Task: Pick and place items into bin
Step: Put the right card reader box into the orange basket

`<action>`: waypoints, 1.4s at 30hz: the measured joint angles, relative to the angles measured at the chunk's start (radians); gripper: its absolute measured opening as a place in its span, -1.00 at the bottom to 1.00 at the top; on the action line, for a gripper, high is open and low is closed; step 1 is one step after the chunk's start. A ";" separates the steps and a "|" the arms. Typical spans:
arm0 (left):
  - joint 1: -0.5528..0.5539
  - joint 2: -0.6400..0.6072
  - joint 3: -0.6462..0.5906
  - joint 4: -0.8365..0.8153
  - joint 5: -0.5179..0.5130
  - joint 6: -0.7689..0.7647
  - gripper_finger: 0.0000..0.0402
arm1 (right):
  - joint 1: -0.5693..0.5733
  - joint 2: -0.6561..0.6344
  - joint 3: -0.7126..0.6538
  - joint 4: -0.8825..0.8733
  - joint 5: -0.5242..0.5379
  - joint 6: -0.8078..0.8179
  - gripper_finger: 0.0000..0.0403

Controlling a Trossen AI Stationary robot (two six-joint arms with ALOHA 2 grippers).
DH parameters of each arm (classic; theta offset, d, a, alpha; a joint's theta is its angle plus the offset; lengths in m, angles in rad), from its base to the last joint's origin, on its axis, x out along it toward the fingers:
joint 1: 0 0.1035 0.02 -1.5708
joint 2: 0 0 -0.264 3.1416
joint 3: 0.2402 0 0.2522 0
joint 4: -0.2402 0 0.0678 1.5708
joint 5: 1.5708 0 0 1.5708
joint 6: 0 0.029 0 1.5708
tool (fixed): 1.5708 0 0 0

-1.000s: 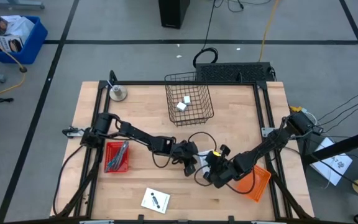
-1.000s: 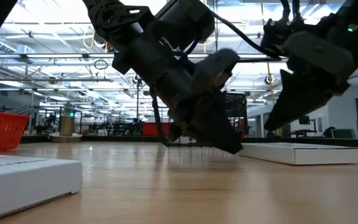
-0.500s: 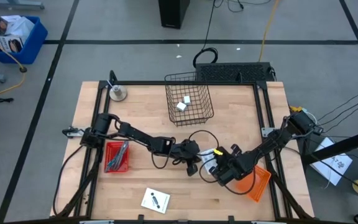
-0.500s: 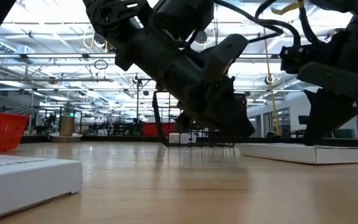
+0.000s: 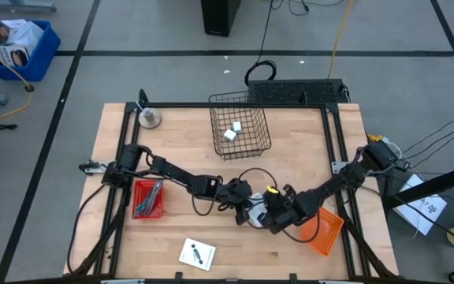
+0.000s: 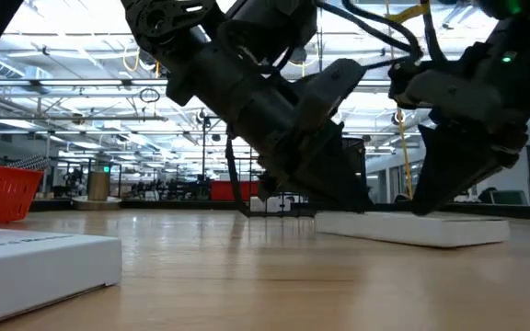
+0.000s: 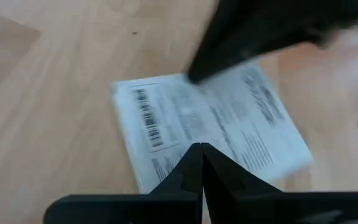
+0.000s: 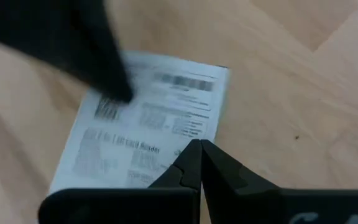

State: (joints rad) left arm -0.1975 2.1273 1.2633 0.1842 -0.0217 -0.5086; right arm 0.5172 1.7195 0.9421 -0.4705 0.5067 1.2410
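Both arms met over a flat white box [image 5: 256, 212] that lay near the middle of the table's [image 5: 117, 237] front half. The left gripper [image 7: 201, 152] and the right gripper [image 8: 199, 149] each had their fingers pressed together, tips down at the box's printed label, one from each side. Neither one was pinching anything.

Even overhead light, soft shadows. Low view backlit by ceiling lamps, arms silhouetted. Wrist views motion-blurred ahead of fingertips.
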 joint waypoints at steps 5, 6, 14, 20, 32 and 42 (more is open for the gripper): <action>-0.018 0.000 0.000 -0.011 0.003 0.003 -0.91 | -0.011 0.001 -0.002 0.022 0.033 -0.056 -1.00; -0.018 -0.001 0.000 -0.020 0.001 0.003 -0.91 | -0.005 0.000 -0.002 0.024 0.041 -0.059 -1.00; -0.013 -0.002 0.002 -0.053 -0.019 0.009 -0.97 | 0.016 -0.010 -0.002 -0.167 0.063 0.060 -1.00; -0.016 -0.018 0.000 -0.056 -0.009 0.002 -0.91 | 0.013 0.002 -0.002 -0.150 -0.020 0.086 -1.00; -0.030 -0.032 0.000 -0.123 -0.038 -0.025 -0.94 | 0.000 0.030 -0.024 -0.033 -0.038 0.035 -1.00; -0.004 0.000 0.003 -0.132 -0.011 -0.047 -0.92 | -0.007 0.035 -0.030 0.062 0.037 -0.084 -1.00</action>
State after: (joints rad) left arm -0.2012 2.1277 1.2659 0.0523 -0.0330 -0.5552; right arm 0.5106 1.7550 0.9119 -0.4084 0.5434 1.1568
